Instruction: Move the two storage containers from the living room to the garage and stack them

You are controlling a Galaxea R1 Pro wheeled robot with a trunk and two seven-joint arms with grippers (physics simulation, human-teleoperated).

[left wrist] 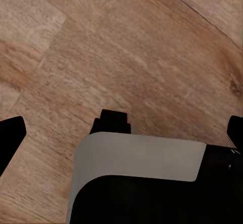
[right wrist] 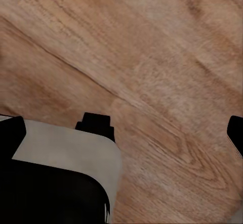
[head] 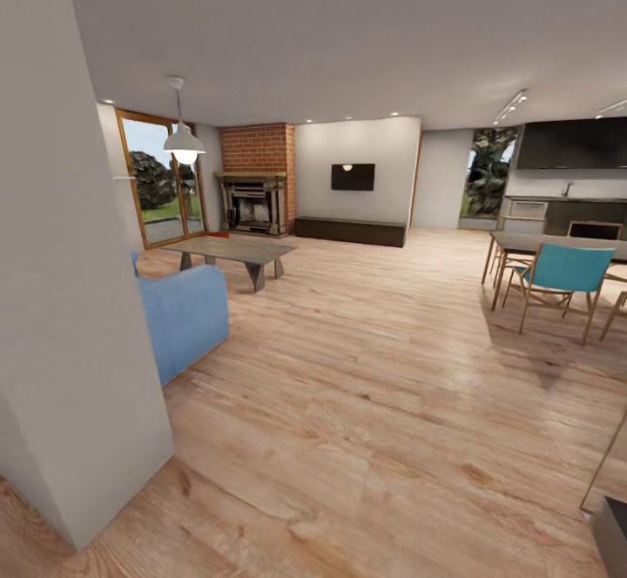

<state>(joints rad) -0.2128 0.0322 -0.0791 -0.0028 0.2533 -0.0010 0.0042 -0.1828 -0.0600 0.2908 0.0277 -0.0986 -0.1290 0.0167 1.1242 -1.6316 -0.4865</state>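
1. Fingers of the left gripper (left wrist: 121, 133) appear in the left wrist view as black tips at the two edges of the frame, spread wide with nothing between them, over light wood plank floor (left wrist: 131, 47); the right gripper (right wrist: 121, 128) looks the same in its own wrist view, spread and empty.
2. At far left in the head view a plain pale wall corner (head: 61, 282) stands close, with the end of a blue upholstered sofa (head: 185, 317) just beyond it.
3. Further in are a low grey coffee table (head: 233, 252), a white pendant lamp (head: 184, 141) and a red brick fireplace (head: 255, 179).
4. To the right stands a dining table with a teal chair (head: 562, 275).
5. I cannot find either red-orange bin; a small red patch on the floor beside the fireplace is too small to identify.
6. My judgement: the search lies ahead and left, toward the sofa, and neither arm is nearer yet.
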